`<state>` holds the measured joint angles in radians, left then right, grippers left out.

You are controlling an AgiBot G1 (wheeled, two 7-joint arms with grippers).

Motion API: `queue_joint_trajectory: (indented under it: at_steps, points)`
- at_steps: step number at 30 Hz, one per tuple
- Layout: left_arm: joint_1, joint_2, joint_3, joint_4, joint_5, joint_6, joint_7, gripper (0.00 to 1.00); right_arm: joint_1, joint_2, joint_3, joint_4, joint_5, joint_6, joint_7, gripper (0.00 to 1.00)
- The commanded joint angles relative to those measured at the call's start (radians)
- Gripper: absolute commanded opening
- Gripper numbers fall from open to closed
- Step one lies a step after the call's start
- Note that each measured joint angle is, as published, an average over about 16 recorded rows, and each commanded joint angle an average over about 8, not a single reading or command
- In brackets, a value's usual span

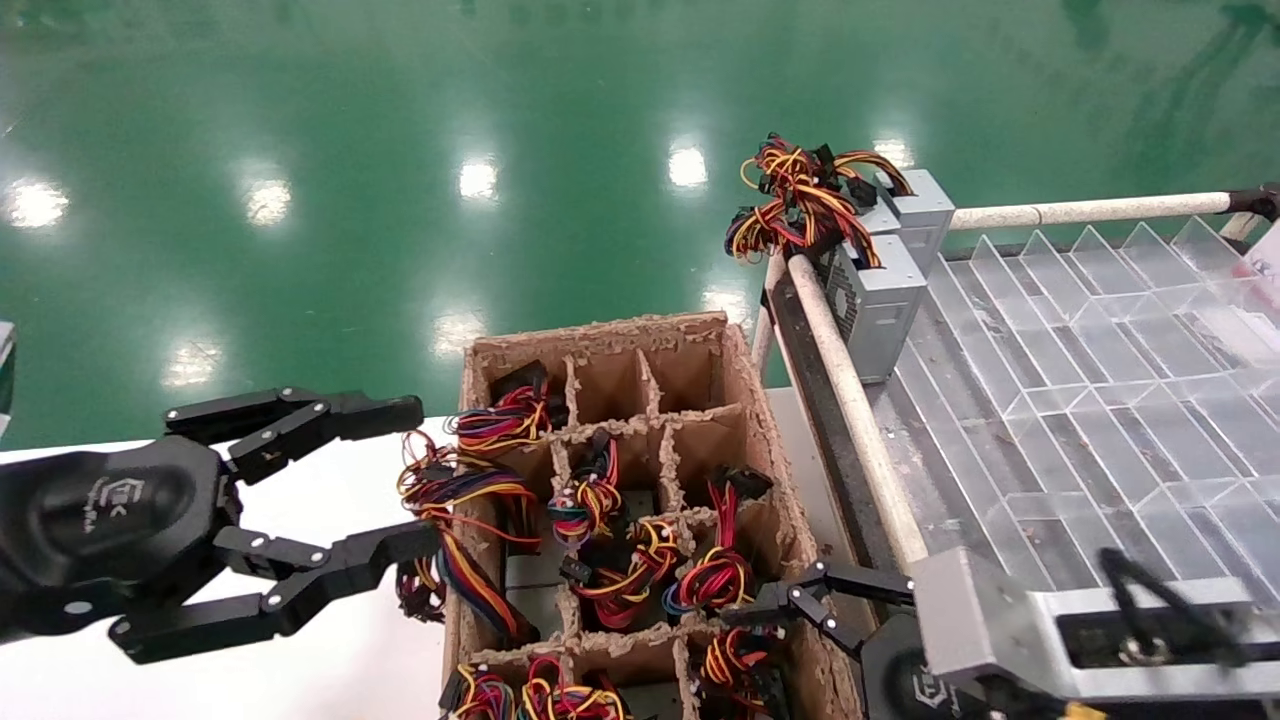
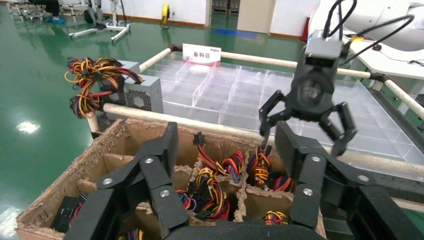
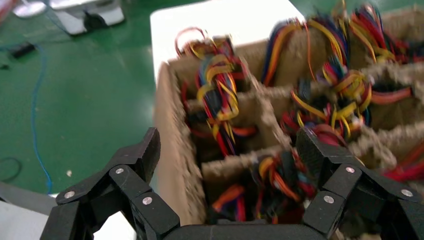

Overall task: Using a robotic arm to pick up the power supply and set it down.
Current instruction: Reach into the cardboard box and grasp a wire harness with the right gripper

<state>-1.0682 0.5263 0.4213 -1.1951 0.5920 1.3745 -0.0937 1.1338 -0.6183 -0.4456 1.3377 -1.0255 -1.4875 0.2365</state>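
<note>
Black jointed fingers (image 1: pixel 800 600) of the robotic arm (image 1: pixel 790 610) are spreading wide, pinching nothing, hovering over the cardboard box's right wall at about 5 o'clock in the head view; in the right wrist view the same fingers are straddling the box's near end wall above wire-filled cells. Its silver-grey wrist block (image 1: pixel 1090 625) with a black cable is sitting at the lower right corner.

Left gripper (image 1: pixel 330 500), black, with a white logo on its palm, is hanging at 8 o'clock over the white table (image 1: pixel 330 670), fingers splayed apart and empty, tips just beside the loose wires spilling from the box's left side.

Cardboard box (image 1: pixel 745 385), brown, divider cells, is standing at 6 o'clock; most cells are showing bundles of red, yellow, orange and black wires.

Power supply (image 1: pixel 885 310), silver-grey metal, perforated vent side, is standing upright at about 1 o'clock on the far left corner of the rack, well apart from both grippers, its wire bundle (image 1: pixel 795 195) fanning out at the top. A second like unit (image 1: pixel 925 215) is standing directly behind it, touching or nearly so.

Rack (image 1: pixel 850 395), pale tube rails, is carrying a clear plastic divider tray (image 1: pixel 1100 370) at 3 o'clock.

Green glossy floor (image 1: pixel 400 150) is filling 12 o'clock.
</note>
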Motion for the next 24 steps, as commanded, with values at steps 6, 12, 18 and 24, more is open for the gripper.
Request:
queue_joint_trajectory:
  at_steps: [6,12,18,24]
  points:
    - [0.000,0.000,0.000,0.000,0.000,0.000,0.000,0.00,-0.010,-0.007,-0.016,-0.006,-0.057,0.044,-0.004,0.00]
    - [0.000,0.000,0.000,0.000,0.000,0.000,0.000,0.00,-0.018,-0.013,-0.023,-0.014,-0.083,0.066,-0.004,0.00]
    - [0.000,0.000,0.000,0.000,0.000,0.000,0.000,0.00,-0.016,-0.009,-0.023,-0.021,-0.101,0.083,-0.003,0.00]
    - [0.000,0.000,0.000,0.000,0.000,0.000,0.000,0.00,-0.018,-0.011,-0.025,-0.020,-0.113,0.097,-0.001,0.00]
